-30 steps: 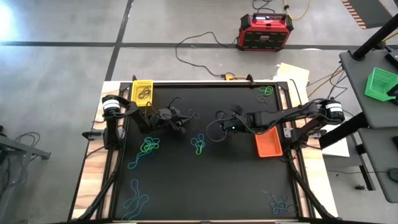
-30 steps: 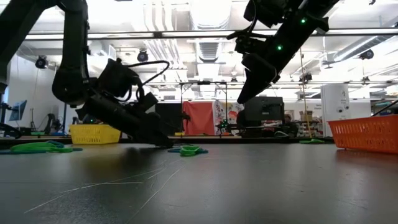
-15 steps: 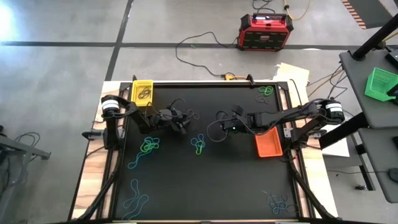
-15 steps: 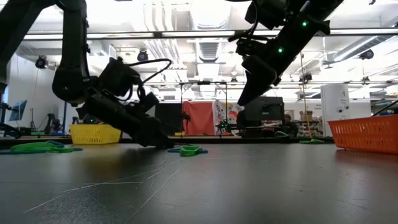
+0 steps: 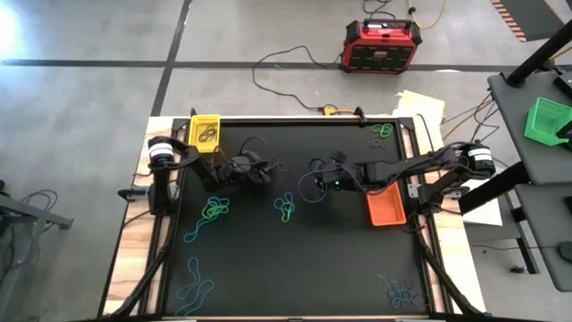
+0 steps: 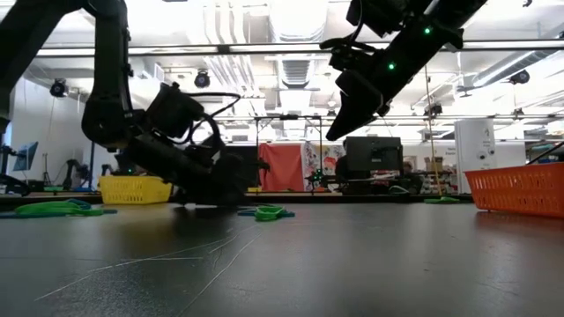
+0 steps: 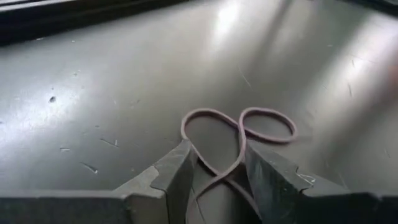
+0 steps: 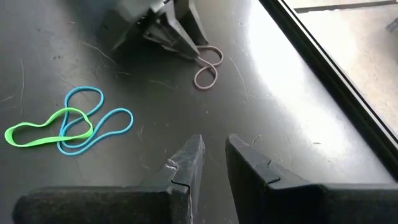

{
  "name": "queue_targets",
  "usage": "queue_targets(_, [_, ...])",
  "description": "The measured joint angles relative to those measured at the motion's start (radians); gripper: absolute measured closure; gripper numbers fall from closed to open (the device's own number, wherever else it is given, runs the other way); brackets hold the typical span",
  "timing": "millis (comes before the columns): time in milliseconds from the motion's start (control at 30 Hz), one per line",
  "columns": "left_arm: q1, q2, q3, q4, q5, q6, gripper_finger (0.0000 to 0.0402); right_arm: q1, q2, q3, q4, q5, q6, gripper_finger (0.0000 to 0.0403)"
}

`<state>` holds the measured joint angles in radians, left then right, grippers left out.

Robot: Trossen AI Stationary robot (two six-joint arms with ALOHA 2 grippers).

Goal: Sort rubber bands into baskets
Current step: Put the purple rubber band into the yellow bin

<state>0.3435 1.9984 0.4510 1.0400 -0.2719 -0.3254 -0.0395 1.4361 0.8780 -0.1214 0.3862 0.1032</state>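
Black table mat (image 5: 295,259) on a wooden frame, concrete floor around, open workshop seen behind in the low view. Rubber bands (image 5: 214,211) are scattered over the mat.

The left gripper (image 7: 214,171) is set low on the mat, fingers (image 7: 177,174) apart. A pale mauve band (image 7: 241,138) lies flat with its near strands running between the fingertips. No squeeze is seen, and the band is not lifted. In the high view this left gripper (image 5: 259,169) is placed upper left of centre, a little right of the yellow basket (image 5: 205,132). The band itself is too thin to be made out there.

Change over the last second: the left gripper has been shifted slightly up the frame in the high view and laid flatter to the table in the low view. This is judged a re-approach, so the pick is still pending and nothing has been sorted by this move.

Band shape: twisted into a figure-eight, as seen from the right wrist (image 8: 208,65). Its long axis is judged to run outward from the left fingertips. One end is tucked between them, and the rounded lobes point away from them.

The right gripper (image 8: 214,162) is held above the mat at frame centre in the high view (image 5: 315,179), fingers narrowly apart, nothing between them. A blue and green tangle (image 8: 74,127) lies nearby. The orange basket (image 5: 386,207) sits at centre right, and the green basket (image 5: 547,119) is off on the side table at far right.
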Motion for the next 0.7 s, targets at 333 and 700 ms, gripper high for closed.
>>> queue_targets(333, [-0.004,0.071,0.056,0.036,-0.013,0.031,0.026,0.0,0.0,0.0,0.041,0.0,-0.03,0.0335])
queue_targets(700, [-0.024,0.073,0.016,0.104,-0.029,0.036,0.0396,0.0,0.0,0.0,0.068,0.0,-0.051,0.0335])
